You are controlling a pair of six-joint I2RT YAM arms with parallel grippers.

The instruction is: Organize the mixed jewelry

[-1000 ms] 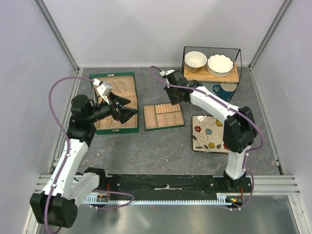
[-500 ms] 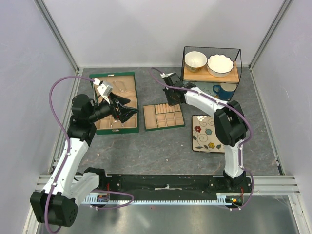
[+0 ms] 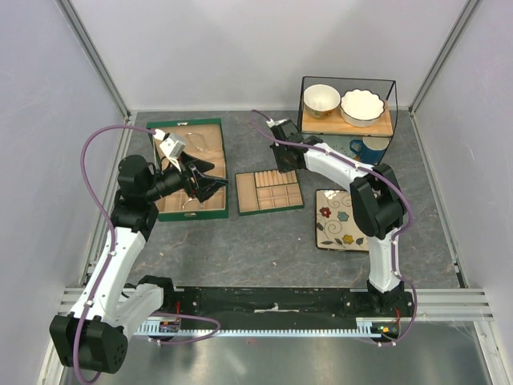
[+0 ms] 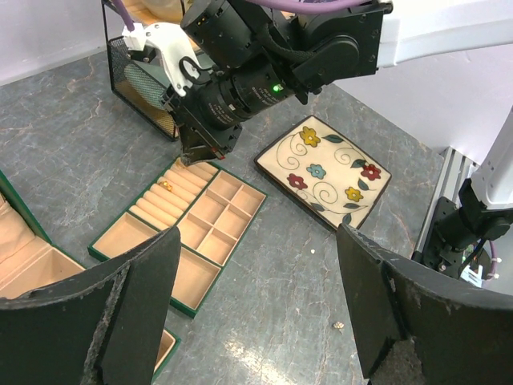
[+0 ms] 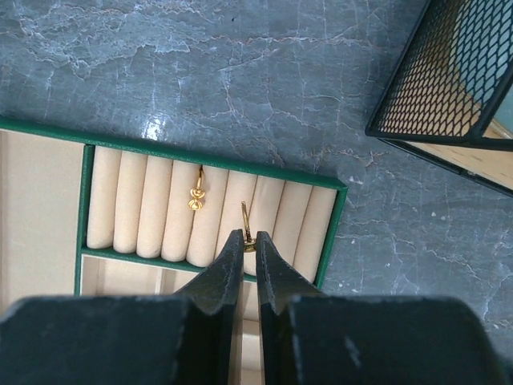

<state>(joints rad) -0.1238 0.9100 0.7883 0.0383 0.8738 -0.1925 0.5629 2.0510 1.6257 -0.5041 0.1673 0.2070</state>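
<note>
The mixed jewelry point(image 5: 195, 197) is being sorted piece by piece. What has changed most in the last second is the pose of the right arm point(image 3: 337, 164). Its big upper link has drawn in from the right of the overhead frame toward the centre, and the forearm now reaches out flatter toward upper centre. Over the last half second it barely moves, which I read as the reach being over and the placing begun.

The left arm point(image 3: 120, 241) holds the same pose throughout, at centre left over the green jewelry box point(image 3: 186, 123). The left gripper point(image 4: 258, 241) is spread wide and holds nothing.

The tan compartment tray point(image 3: 276, 195) sits at the centre of the overhead frame and has not shifted. The right gripper point(image 5: 248, 239) now hangs over the tray's far edge. Its jaws are drawn almost together, leaving only a sliver of gap, and they are pinched on a gold hoop point(image 5: 244, 216).

In the wrist view that hoop stands at centre frame, above a groove in the ring rolls point(image 5: 144, 208). Whether it is already wedged into the groove I cannot tell.

Just to its left, a knotted gold earring point(image 5: 195, 197) already sits in a neighbouring groove, clear of the tips.

One piece looks filed and a second is close to it. The next move probably needs only a small downward press and a gentle opening of the jaws.
</note>
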